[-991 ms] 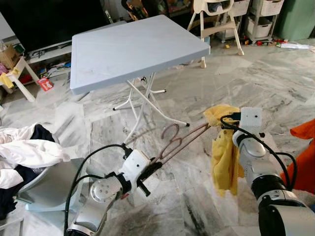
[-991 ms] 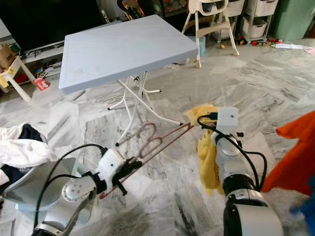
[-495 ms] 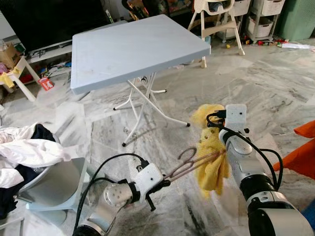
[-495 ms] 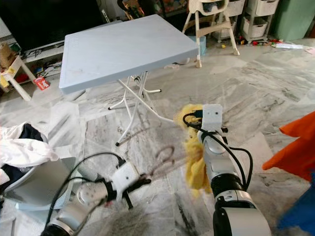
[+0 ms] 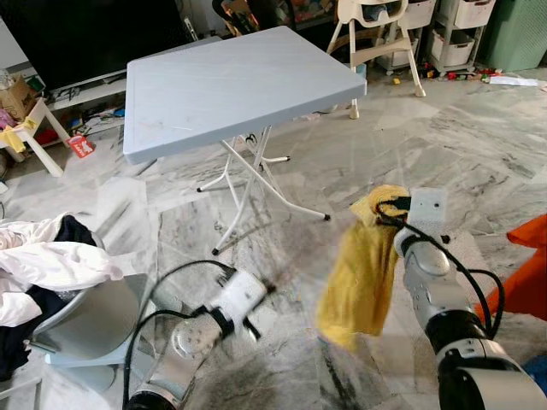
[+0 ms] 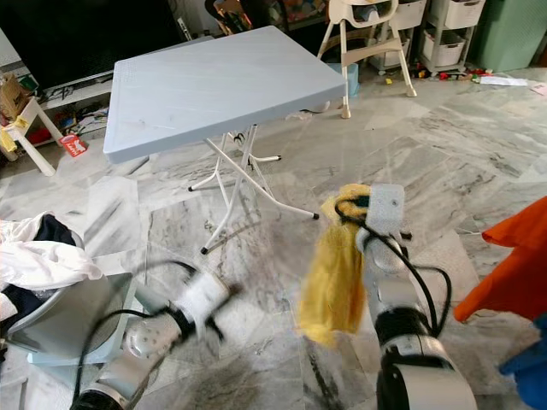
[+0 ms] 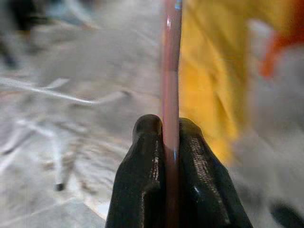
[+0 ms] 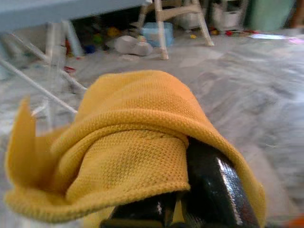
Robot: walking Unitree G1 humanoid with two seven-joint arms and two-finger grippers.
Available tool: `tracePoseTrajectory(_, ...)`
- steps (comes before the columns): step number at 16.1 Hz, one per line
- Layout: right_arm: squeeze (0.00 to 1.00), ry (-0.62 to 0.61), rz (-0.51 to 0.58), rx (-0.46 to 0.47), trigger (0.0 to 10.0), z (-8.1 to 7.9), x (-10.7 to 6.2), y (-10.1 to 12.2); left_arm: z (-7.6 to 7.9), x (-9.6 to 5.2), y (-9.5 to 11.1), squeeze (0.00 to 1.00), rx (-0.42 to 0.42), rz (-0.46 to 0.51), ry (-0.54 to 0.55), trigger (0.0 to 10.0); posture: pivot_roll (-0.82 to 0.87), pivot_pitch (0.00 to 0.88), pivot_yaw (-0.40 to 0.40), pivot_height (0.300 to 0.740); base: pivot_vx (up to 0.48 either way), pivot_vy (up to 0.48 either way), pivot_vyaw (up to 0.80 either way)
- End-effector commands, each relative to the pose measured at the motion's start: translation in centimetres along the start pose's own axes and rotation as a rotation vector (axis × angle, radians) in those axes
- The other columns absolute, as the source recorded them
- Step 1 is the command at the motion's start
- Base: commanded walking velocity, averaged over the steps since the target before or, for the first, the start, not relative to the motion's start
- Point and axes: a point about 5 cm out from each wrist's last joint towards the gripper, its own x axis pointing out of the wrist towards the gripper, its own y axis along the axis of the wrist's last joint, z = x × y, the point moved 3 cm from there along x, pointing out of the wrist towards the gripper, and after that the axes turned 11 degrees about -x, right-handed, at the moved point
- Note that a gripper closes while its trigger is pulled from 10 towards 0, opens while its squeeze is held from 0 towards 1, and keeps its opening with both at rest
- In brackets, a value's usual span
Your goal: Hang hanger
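A thin pink hanger [image 7: 170,71] runs up between the black fingers of my left gripper [image 7: 164,127], which is shut on it. In the left eye view that left gripper [image 5: 249,309] is a blur low over the marble floor, and the hanger cannot be made out there. A yellow knit cloth [image 5: 359,273] hangs long and slanted from my right gripper [image 5: 390,207], which is shut on its top fold. The right wrist view has the cloth [image 8: 128,152] draped over one black finger [image 8: 213,187].
A light grey folding table [image 5: 231,85] stands ahead on white legs. A grey basket [image 5: 85,320] with white and dark clothes sits at the left. Orange fabric [image 5: 528,278] lies at the right edge. A high chair [image 5: 373,34] and storage bins stand at the back.
My left gripper has swung down and left, and the hanger has blurred out of the eye views. The right gripper has shifted right, and the yellow cloth now trails lower and leftward.
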Motion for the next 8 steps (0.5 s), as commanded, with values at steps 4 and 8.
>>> tracePoseTrajectory(4,0.0,-0.208,-0.093,0.021,0.0,3.7,-0.8,-2.7,-4.0,-2.4,-0.6,0.0,-0.178,0.091,0.304,10.0,-0.09,0.006,0.116,0.74,0.0,0.0,0.0)
tracePoseTrajectory(8,0.0,-0.152,-0.243,0.059,1.6,1.5,-2.4,-7.0,-5.8,-3.6,-5.0,0.0,-0.151,-0.085,0.512,10.0,-0.09,0.0,0.097,0.74,0.0,0.0,0.0)
